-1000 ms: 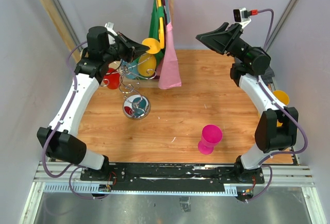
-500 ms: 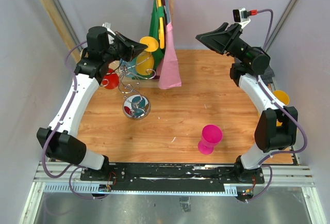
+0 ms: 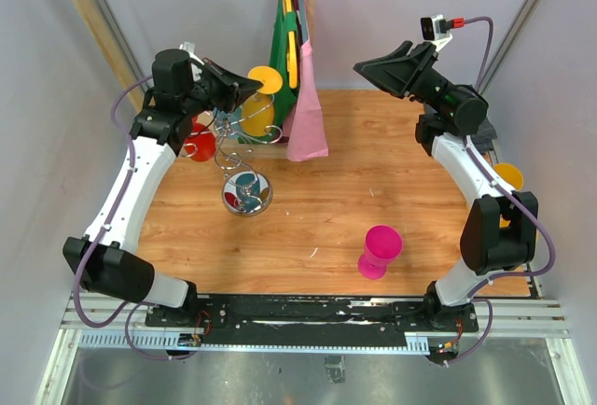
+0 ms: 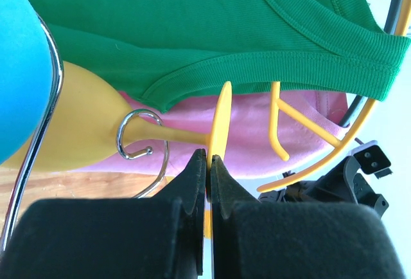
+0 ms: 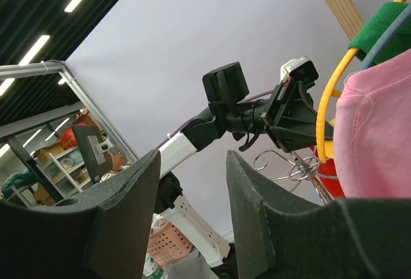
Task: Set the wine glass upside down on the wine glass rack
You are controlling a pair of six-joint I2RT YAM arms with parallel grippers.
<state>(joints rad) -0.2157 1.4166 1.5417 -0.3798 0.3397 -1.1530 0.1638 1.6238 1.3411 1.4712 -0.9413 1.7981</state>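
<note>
My left gripper (image 3: 248,83) (image 4: 209,157) is shut on the flat foot of a yellow wine glass (image 3: 260,114), held upside down at the top of the chrome wine glass rack (image 3: 246,192). In the left wrist view the glass's stem (image 4: 176,137) passes through a curled hook (image 4: 139,135) of the rack, and its bowl (image 4: 83,125) lies to the left. A red glass (image 3: 201,143) and a blue glass (image 4: 19,67) hang on the rack. The right gripper (image 3: 367,67) (image 5: 192,163) is open, raised at the back right, holding nothing.
A wooden rail frame (image 3: 89,13) at the back carries green (image 4: 212,28) and pink (image 3: 306,120) garments on hangers, right beside the rack. A pink glass (image 3: 381,250) stands on the table near the front. An orange cup (image 3: 509,179) sits behind the right arm.
The left arm has shifted slightly left with the yellow glass in it. The right arm has not moved.
</note>
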